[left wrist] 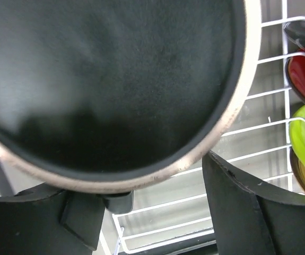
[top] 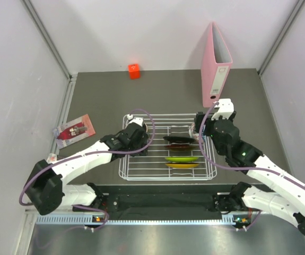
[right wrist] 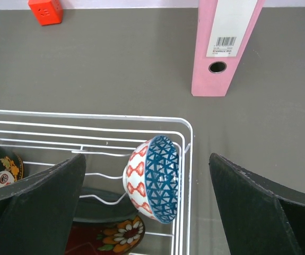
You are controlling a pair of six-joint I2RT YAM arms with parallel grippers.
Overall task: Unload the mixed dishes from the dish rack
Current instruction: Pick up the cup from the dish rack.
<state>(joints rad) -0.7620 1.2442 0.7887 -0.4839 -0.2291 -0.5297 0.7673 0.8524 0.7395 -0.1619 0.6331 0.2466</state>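
The white wire dish rack [top: 141, 169] sits mid-table. Four plates stand on edge in its right half: black [top: 180, 139], dark red patterned [top: 181, 146], lime green [top: 182, 158] and gold [top: 182, 165]. My left gripper [top: 141, 129] hangs over the rack's back left. In the left wrist view the dark cup [left wrist: 110, 79] fills the frame. Its pale rim lies at the tips of the open left gripper [left wrist: 133, 180]. My right gripper [right wrist: 147, 159] is open above the blue-white patterned bowl [right wrist: 155, 178], which rests on its side in the rack's back right corner.
A pink binder [top: 216, 66] stands upright behind the rack on the right. A small orange-red cube [top: 134, 70] sits at the table's back edge. A printed packet [top: 75, 129] lies at the table's left edge.
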